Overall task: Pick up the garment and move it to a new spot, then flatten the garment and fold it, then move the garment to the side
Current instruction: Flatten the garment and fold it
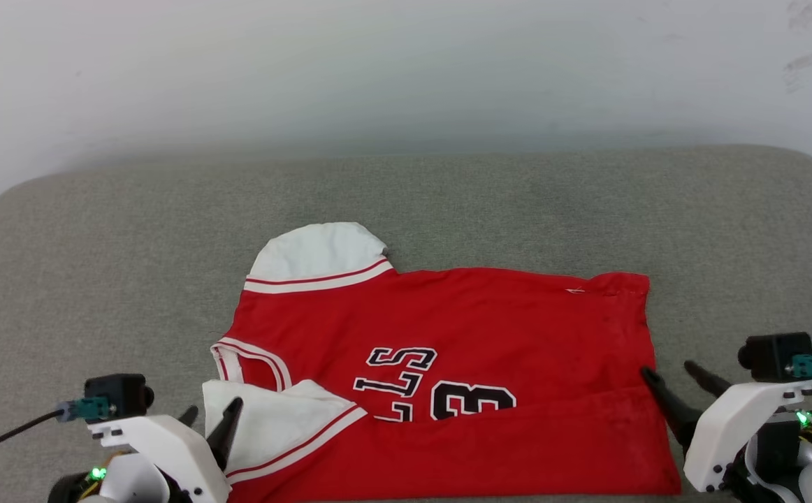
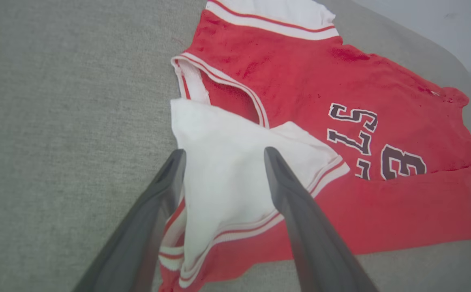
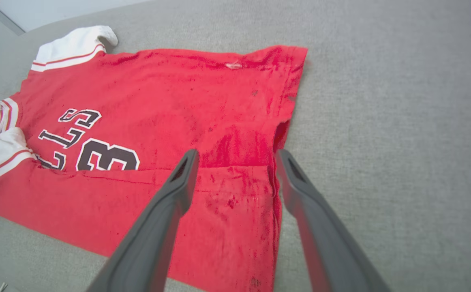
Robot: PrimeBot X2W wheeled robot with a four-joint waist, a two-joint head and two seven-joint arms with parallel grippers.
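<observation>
**A:** Item and location?

**B:** One garment [image 1: 490,314], a red jersey knit, lying flat on the grey woven cushion [image 1: 448,195] beneath it. The cushion's corners are rounded. The cloth looks soft and slightly napped, with darker blotches showing in the close views.

**A:** Condition of the lay?

**B:** The long edge nearest the robot is turned up over the garment's chest as a straight red band. It covers the lower part of the black, white-outlined lettering [image 1: 399,381] and number [image 1: 472,402]. The near white sleeve [image 2: 227,170] is folded in over the garment's front, making a rough triangle with striped trim. The far sleeve [image 1: 319,255] projects from the opposite edge as a rounded white flap.

**A:** Left gripper [image 2: 224,152]?

**B:** At the garment's collar end. Its dark tapered fingers are spread, and the folded white sleeve lies between them. I cannot tell whether they touch the cloth.

**A:** Right gripper [image 3: 237,153]?

**B:** At the garment's hem end, fingers likewise parted and gripping nothing. One fingertip sits over the red band, the other just outside the hem over the grey weave.
</observation>
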